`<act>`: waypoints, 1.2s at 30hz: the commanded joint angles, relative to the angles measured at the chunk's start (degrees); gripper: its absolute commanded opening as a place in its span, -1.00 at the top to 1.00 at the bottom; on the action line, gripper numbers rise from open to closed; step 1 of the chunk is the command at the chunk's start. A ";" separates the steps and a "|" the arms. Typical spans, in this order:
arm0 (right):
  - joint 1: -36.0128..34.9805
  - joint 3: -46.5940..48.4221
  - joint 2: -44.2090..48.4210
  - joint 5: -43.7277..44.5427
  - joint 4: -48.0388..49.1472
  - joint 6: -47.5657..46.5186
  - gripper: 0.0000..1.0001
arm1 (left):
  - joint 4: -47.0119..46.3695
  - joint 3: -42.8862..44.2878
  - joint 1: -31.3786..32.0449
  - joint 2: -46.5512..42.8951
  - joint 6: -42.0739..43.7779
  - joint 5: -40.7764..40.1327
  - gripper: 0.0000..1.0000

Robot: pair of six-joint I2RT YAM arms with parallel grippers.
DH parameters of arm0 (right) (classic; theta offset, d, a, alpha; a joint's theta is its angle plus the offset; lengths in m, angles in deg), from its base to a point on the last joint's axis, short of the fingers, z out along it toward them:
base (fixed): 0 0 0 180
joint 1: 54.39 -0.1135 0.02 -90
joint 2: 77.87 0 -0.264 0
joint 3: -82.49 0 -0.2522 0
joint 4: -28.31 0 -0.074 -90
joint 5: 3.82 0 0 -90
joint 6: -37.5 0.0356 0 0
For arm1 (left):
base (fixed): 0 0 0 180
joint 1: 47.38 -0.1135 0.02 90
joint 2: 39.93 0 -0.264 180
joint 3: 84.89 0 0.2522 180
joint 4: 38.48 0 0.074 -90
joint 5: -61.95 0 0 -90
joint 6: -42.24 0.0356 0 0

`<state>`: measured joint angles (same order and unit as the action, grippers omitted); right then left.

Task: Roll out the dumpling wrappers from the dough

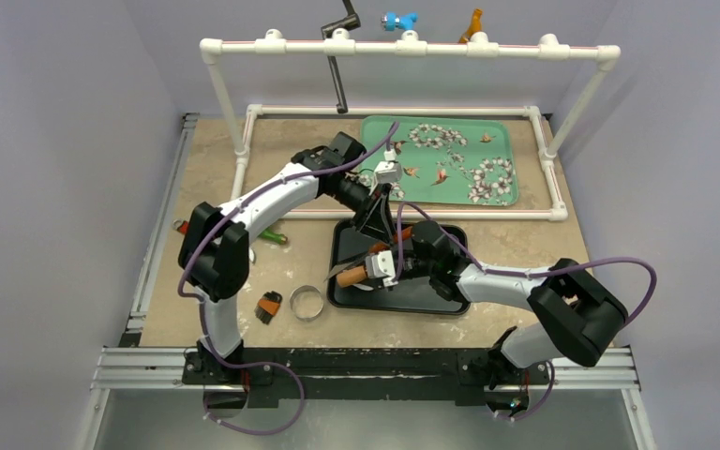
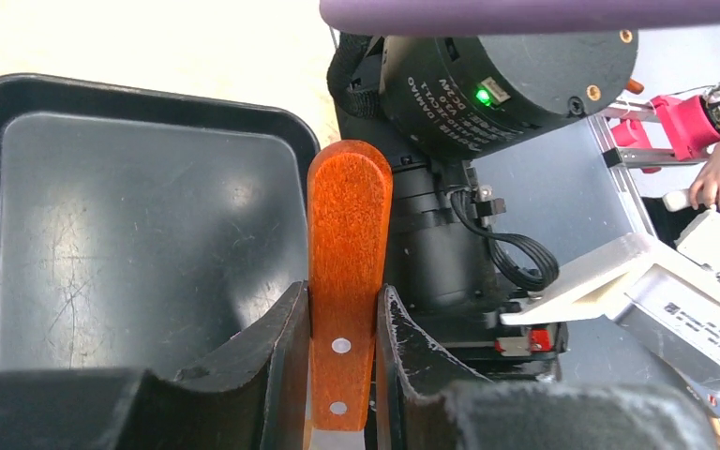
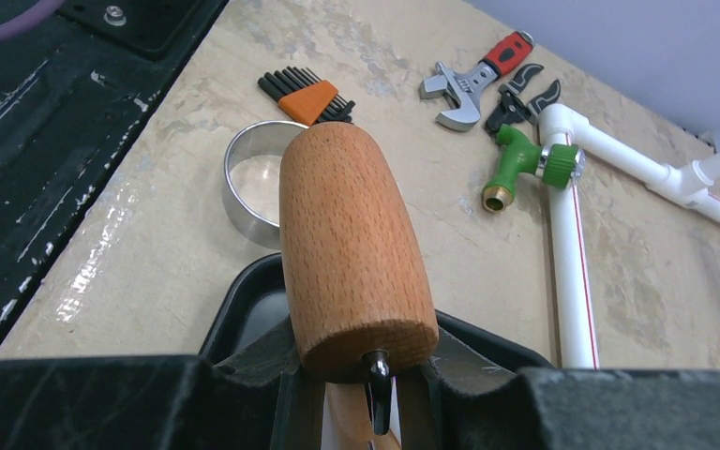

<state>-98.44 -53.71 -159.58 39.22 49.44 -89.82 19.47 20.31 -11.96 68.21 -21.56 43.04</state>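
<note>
Table (image 1: 525, 246) carries a black tray (image 1: 431, 303) at its middle, with both arms reaching over it. The right gripper (image 3: 356, 384) is clenched on a wooden rolling pin (image 3: 352, 253). The left gripper (image 2: 342, 328) clasps an orange tool handle (image 2: 349, 234) with rivets. A ring cutter (image 1: 307, 303) sits just left of the tray. Whether dumpling wrappers lie under the arms cannot be told.

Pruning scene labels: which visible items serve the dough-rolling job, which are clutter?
Job: light wooden rolling-pin handle, orange riveted wooden handle, black rectangular tray, metal ring cutter.
Clutter: orange-holder hex-key set, red-handled adjustable wrench, black pruners, green tap fitting.
</note>
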 commanded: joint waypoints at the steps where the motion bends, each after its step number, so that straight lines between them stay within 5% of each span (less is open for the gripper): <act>1: -0.15 1.73 0.41 -2.21 -5.05 -4.22 1.00 | 2.79 3.85 1.15 2.16 5.61 8.35 1.00; 5: -0.16 1.46 0.37 -3.10 -4.72 -4.34 1.00 | 17.67 8.80 1.17 5.01 21.50 10.34 1.00; 8: -0.10 1.75 0.41 -2.83 -5.61 -4.47 1.00 | 21.97 11.39 -0.15 6.06 25.24 10.14 1.00; 13: -0.15 1.83 1.00 -2.80 -6.67 -4.67 1.00 | 19.60 13.14 -1.56 5.78 21.98 7.22 1.00; 17: -0.16 1.71 1.02 -1.61 -5.38 -3.54 1.00 | 1.47 7.22 -1.52 2.07 2.85 -0.51 1.00; 22: 0.26 2.21 0.23 1.09 -1.70 4.31 1.00 | -0.79 6.81 -4.89 1.20 -1.32 -6.02 1.00; 29: 2.92 -2.07 0.36 23.68 18.49 30.00 1.00 | -7.58 6.60 -12.06 -1.56 -11.99 -11.11 1.00; 36: 5.60 2.88 -1.35 44.06 8.80 51.43 1.00 | -7.15 3.10 -13.75 -4.41 -10.47 -15.68 1.00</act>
<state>-94.44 -55.30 -160.00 66.08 60.70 -55.26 13.98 25.40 -26.37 67.90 -30.72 29.03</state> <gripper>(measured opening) 0.252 0.235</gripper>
